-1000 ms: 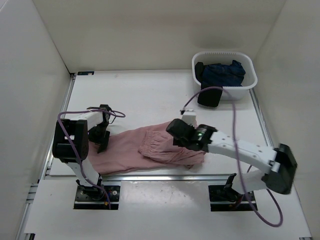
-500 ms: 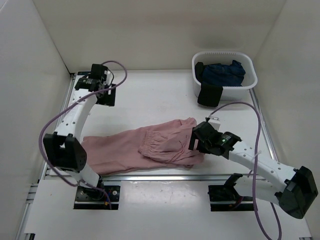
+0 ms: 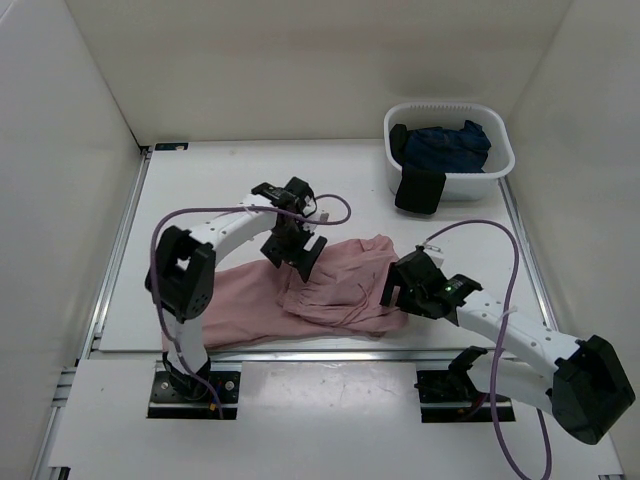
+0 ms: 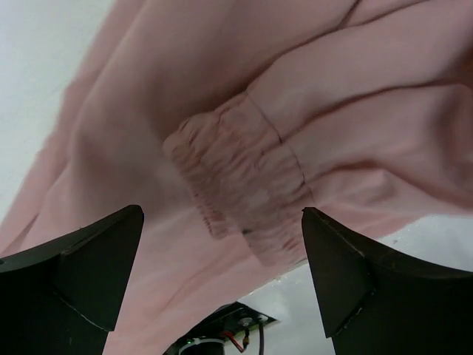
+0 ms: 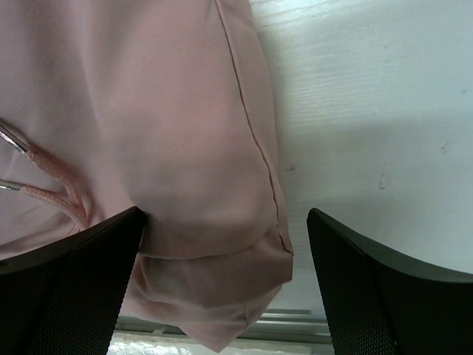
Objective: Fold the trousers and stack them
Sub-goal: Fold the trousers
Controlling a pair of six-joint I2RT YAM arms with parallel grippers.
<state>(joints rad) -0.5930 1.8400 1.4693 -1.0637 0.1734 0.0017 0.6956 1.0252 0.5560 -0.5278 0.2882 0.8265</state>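
The dusty-pink trousers (image 3: 300, 290) lie folded across the near half of the table, legs doubled over to the left. My left gripper (image 3: 293, 252) is open above their middle; in the left wrist view a gathered elastic cuff (image 4: 236, 177) lies between the fingers (image 4: 81, 274). My right gripper (image 3: 397, 290) is open above the trousers' right end; in the right wrist view the folded corner (image 5: 229, 281) shows between the fingers and two thin drawstrings (image 5: 44, 177) off to the left. Neither gripper holds anything.
A white basket (image 3: 499, 166) at the back right holds a dark navy garment (image 3: 448, 146), with a black cloth (image 3: 420, 190) hanging over its front rim. White walls close in the table on three sides. The table's front rail (image 3: 330, 352) runs just below the trousers.
My left arm swung from the far left corner in over the trousers' middle. My right gripper has stayed at the right end, shifting slightly. The trouser leg under the left gripper has not moved.
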